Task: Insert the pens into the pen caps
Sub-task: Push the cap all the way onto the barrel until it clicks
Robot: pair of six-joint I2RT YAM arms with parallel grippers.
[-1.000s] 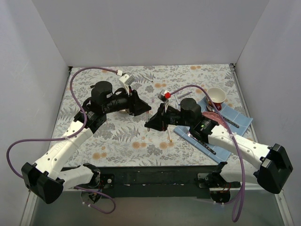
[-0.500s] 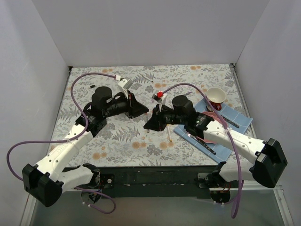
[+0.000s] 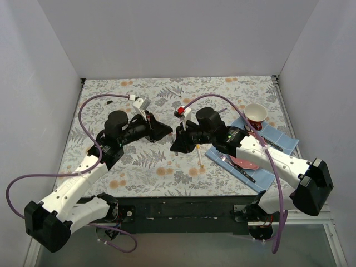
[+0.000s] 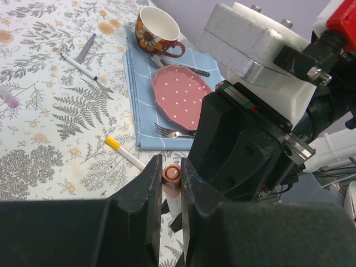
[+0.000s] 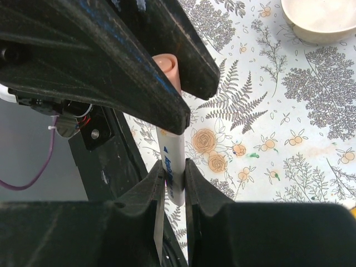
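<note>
Your left gripper (image 4: 171,164) pinches the pink cap (image 4: 171,174). Your right gripper (image 5: 173,168) clamps a pen (image 5: 173,149), its tip at that cap, mid-table. A yellow pen (image 4: 125,155) lies beside the napkin (image 4: 139,83).

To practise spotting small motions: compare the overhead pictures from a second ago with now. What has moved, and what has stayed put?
Both wrists shifted left. The left hand, shut on the orange-pink cap, and the right hand, shut on the pen, drew closer together, with pen and cap in line. The left hand closed its grasp; no release shows. The loose pen, cup, plate and blue napkin stayed put.
</note>
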